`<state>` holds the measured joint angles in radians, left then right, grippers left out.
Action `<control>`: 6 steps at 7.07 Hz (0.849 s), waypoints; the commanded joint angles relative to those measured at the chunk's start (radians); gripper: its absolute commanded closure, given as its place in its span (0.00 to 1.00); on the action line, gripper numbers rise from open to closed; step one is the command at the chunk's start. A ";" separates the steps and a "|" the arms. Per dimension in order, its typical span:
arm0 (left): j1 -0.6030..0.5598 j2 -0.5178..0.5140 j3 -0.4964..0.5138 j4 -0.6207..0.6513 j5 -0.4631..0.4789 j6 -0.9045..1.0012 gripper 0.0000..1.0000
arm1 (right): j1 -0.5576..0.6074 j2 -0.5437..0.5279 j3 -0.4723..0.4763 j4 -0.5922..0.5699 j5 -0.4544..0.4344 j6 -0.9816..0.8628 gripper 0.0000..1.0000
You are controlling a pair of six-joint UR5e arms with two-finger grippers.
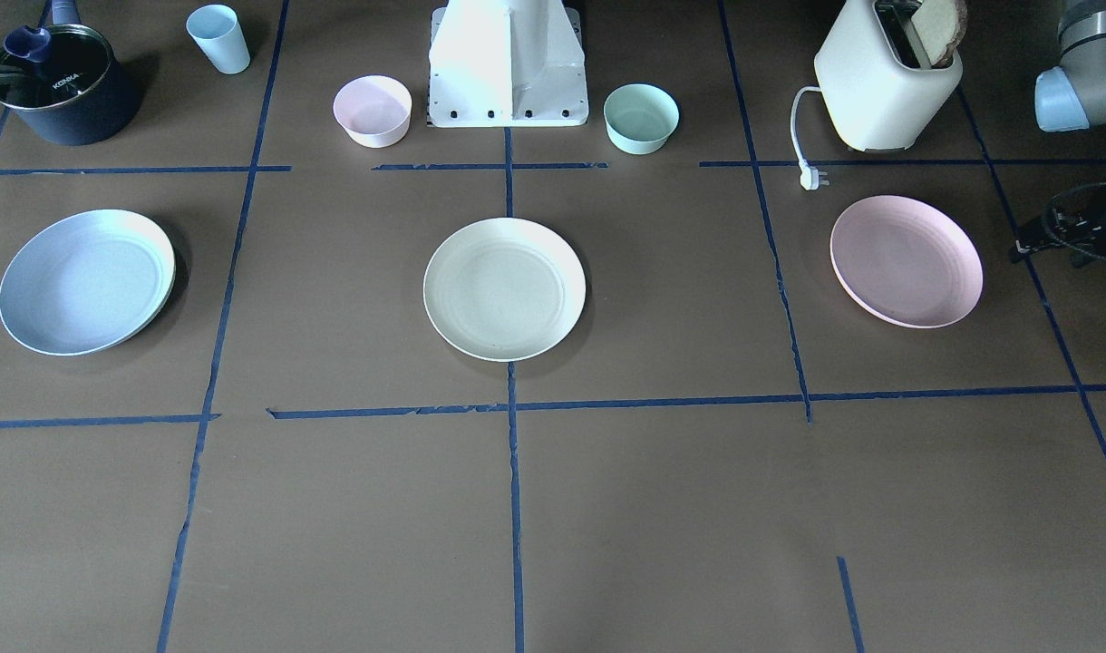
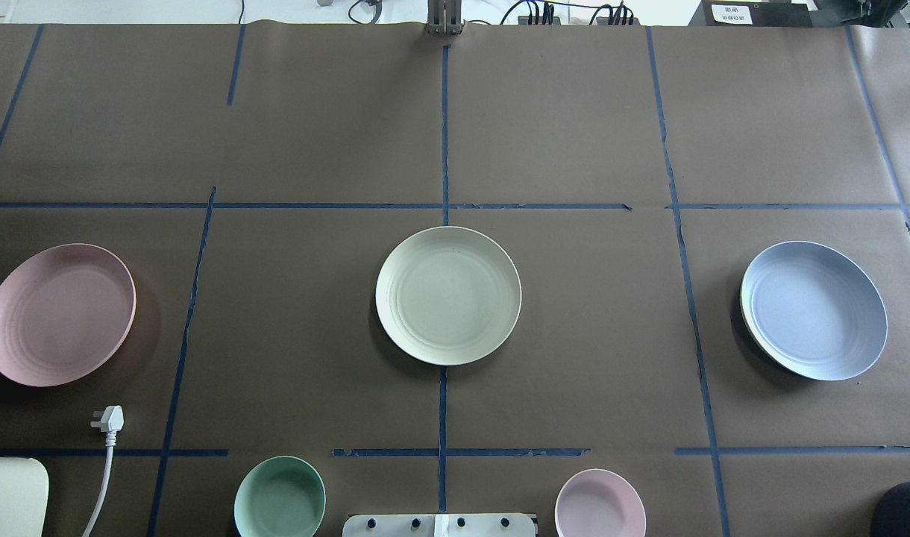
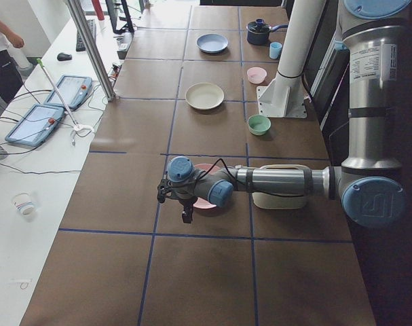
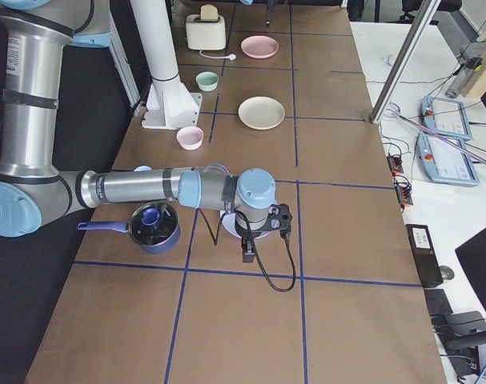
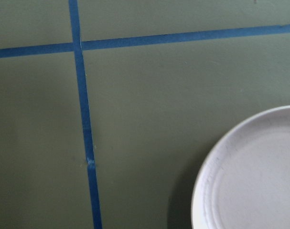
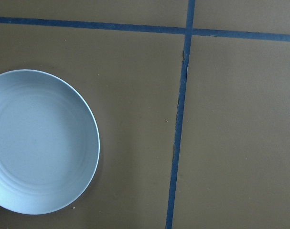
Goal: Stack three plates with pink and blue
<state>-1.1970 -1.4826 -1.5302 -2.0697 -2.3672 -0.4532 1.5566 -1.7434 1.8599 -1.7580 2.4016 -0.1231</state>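
The three plates lie in a row, apart from each other. The cream-white plate (image 1: 505, 288) (image 2: 448, 295) is in the middle. The pale pink plate (image 1: 907, 261) (image 2: 60, 315) is on my left side, and its rim shows in the left wrist view (image 5: 250, 176). The pale blue plate (image 1: 86, 281) (image 2: 814, 310) is on my right side and shows in the right wrist view (image 6: 39, 143). My left gripper (image 3: 185, 216) hangs above the pink plate's outer edge. My right gripper (image 4: 247, 253) hangs above the blue plate's outer edge. Both are open.
Near the robot base (image 1: 508, 73) stand a small pink bowl (image 1: 373, 111) and a mint-green bowl (image 1: 641, 118). A toaster (image 1: 888, 82) with a loose plug (image 1: 813, 177) is behind the pink plate. A dark pot (image 1: 59, 86) and a blue cup (image 1: 218, 38) are behind the blue plate.
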 commanded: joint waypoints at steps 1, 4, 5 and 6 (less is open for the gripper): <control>0.059 -0.001 0.099 -0.194 -0.004 -0.103 0.00 | -0.003 0.007 -0.005 -0.001 -0.002 0.002 0.00; 0.105 -0.002 0.102 -0.228 -0.026 -0.156 0.28 | -0.020 0.011 -0.011 0.000 -0.004 0.002 0.00; 0.123 -0.005 0.102 -0.228 -0.027 -0.156 0.57 | -0.030 0.011 -0.011 0.000 -0.004 0.002 0.00; 0.123 -0.011 0.099 -0.230 -0.029 -0.159 0.89 | -0.030 0.011 -0.015 0.000 -0.006 0.000 0.00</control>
<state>-1.0816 -1.4886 -1.4293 -2.2974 -2.3942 -0.6090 1.5302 -1.7322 1.8476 -1.7581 2.3973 -0.1215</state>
